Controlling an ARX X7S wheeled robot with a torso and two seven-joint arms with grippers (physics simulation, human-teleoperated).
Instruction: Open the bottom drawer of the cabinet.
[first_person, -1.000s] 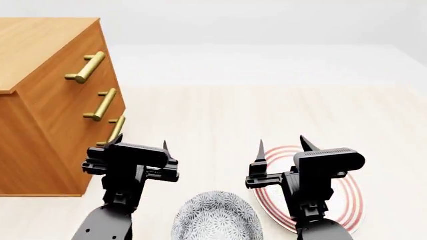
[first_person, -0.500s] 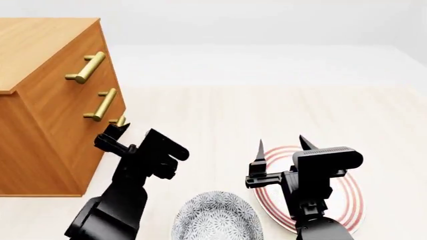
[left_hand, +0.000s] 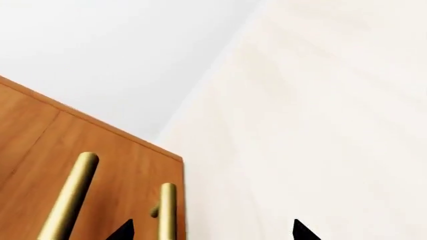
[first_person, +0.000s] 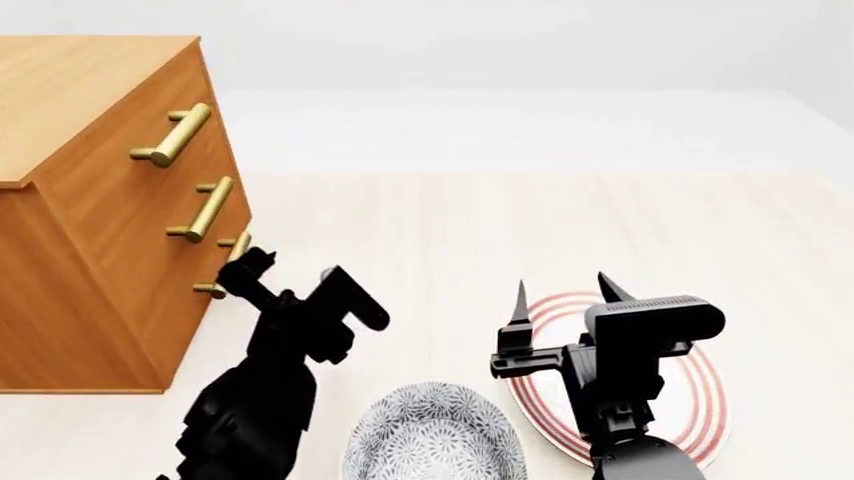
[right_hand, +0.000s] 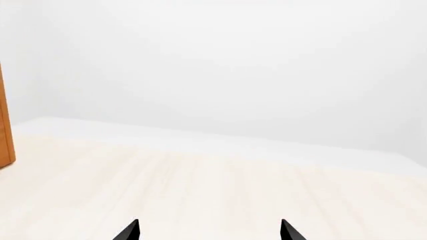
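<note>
The orange-brown cabinet (first_person: 94, 200) stands at the left with three brass bar handles. The bottom drawer (first_person: 187, 315) is closed, and its handle (first_person: 238, 250) is partly hidden behind my left gripper (first_person: 296, 268). That gripper is open, rolled on its side and right at the handle. In the left wrist view the bottom handle (left_hand: 167, 210) lies between the open fingertips (left_hand: 123, 231), close to one of them, with my left gripper (left_hand: 212, 232) empty. The middle drawer's handle (left_hand: 70, 200) shows beside it. My right gripper (first_person: 563, 290) is open and empty over the floor, as the right wrist view (right_hand: 209, 231) shows.
A grey patterned bowl (first_person: 434, 440) sits on the pale floor between my arms. A white plate with red rings (first_person: 705, 400) lies under my right arm. The top handle (first_person: 174, 135) and middle handle (first_person: 203, 208) are above the left gripper. The cabinet's edge (right_hand: 5, 125) shows in the right wrist view.
My left gripper has rolled onto its side and moved forward and up to the bottom drawer's handle. The right arm has stayed in place. The drawer has not moved.
</note>
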